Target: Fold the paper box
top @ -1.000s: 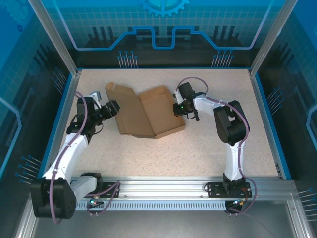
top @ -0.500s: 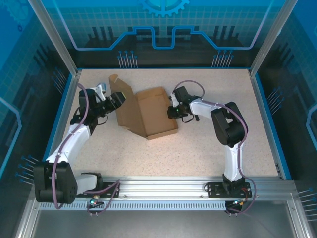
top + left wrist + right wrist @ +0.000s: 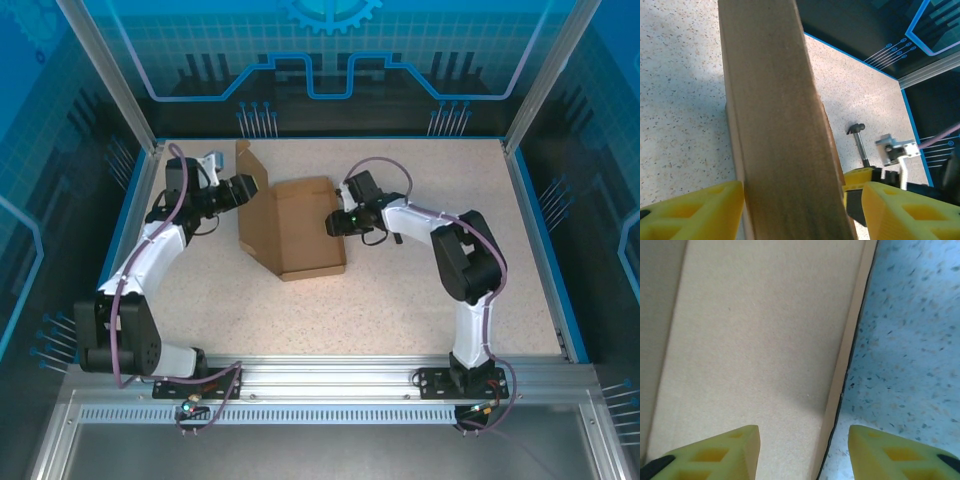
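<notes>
Top external shows the plain brown cardboard mailer box point(image 3: 300, 230) lying part-folded on the middle of the speckled beige table point(image 3: 400, 300), with its left panel raised upright. The left gripper point(image 3: 243, 188) is at the box's left side. Its yellow fingers point(image 3: 695, 210) are spread either side of that panel, which is close against one finger and clear of the other. The right gripper point(image 3: 335, 222) hovers over the box's right edge, its jaws apart and holding nothing.

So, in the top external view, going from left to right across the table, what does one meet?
Left gripper at the raised flap → paper box → right gripper at the box's right edge → right arm's elbow.
</notes>
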You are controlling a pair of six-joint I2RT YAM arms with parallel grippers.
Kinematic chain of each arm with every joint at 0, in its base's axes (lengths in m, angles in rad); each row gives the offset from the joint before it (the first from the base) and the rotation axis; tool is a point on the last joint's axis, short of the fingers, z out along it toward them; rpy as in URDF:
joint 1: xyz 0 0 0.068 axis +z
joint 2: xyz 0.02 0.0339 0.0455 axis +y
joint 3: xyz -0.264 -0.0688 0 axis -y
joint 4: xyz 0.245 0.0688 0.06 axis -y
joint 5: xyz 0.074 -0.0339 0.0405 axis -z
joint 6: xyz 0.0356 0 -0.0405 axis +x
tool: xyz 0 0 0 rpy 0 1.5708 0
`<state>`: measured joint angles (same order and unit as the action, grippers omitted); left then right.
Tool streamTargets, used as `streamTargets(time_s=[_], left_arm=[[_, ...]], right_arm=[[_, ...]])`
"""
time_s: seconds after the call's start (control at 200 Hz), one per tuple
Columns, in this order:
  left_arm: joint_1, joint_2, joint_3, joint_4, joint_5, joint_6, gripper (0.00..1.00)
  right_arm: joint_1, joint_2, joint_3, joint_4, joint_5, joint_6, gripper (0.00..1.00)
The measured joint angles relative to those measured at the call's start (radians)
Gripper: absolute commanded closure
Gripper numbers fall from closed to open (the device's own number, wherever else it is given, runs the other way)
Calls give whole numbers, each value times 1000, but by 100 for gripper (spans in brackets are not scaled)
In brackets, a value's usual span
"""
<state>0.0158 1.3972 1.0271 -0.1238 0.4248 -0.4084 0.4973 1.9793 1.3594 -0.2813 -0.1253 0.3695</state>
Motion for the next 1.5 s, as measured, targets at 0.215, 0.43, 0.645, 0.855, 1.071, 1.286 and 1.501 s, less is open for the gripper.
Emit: streamTargets(time_s=[0.215, 0.43, 0.645, 0.855, 1.071, 1.286, 1.501], left_arm=[[0, 5, 22, -11, 3, 17, 35], [-1, 6, 27, -15, 4, 19, 35], [-6, 11, 27, -18, 14, 19, 35], [-6, 11, 27, -22, 15, 23, 35], [-6, 10, 31, -28, 15, 27, 35], [-8, 9, 31, -29, 15, 27, 35], [-8, 3, 31, -29, 15, 31, 35]], right_arm=[[-52, -89, 0, -32, 39, -32, 43], [-164, -114, 4, -103, 127, -96, 43], [-243, -25, 108, -220, 216, -178, 45], [-245, 92, 202, -308, 250, -232, 52], [-245, 161, 274, -365, 253, -259, 62], [-245, 214, 354, -411, 253, -274, 69], [-245, 249, 393, -455, 253, -274, 73]])
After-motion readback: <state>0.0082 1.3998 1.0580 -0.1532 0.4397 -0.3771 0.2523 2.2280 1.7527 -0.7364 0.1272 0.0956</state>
